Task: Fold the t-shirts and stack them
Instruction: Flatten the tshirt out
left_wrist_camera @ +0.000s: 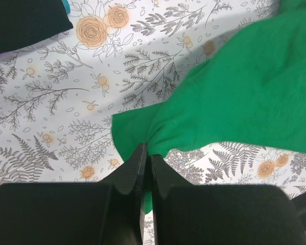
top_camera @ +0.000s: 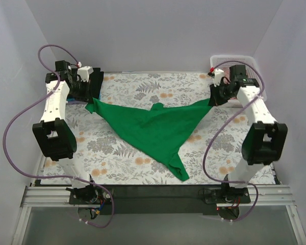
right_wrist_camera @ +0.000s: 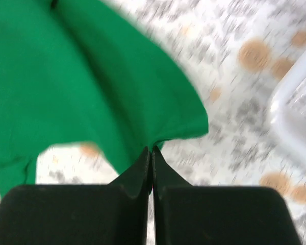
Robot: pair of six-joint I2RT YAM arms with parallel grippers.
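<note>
A bright green t-shirt [top_camera: 153,130] is stretched across the back of the floral table, hanging to a point near the front. My left gripper [top_camera: 92,98] is shut on its left corner; in the left wrist view the fabric [left_wrist_camera: 234,92] bunches between the closed fingertips [left_wrist_camera: 148,153]. My right gripper [top_camera: 212,100] is shut on the shirt's right corner, the cloth [right_wrist_camera: 81,81] pinched at its tips [right_wrist_camera: 151,151]. A black garment [left_wrist_camera: 25,20] with a sliver of light blue lies at the top left of the left wrist view.
A white plastic lattice basket [top_camera: 234,64] stands at the back right corner, its rim [right_wrist_camera: 296,112] close to my right gripper. Grey walls enclose the table on three sides. The floral tablecloth [top_camera: 117,158] covers the surface.
</note>
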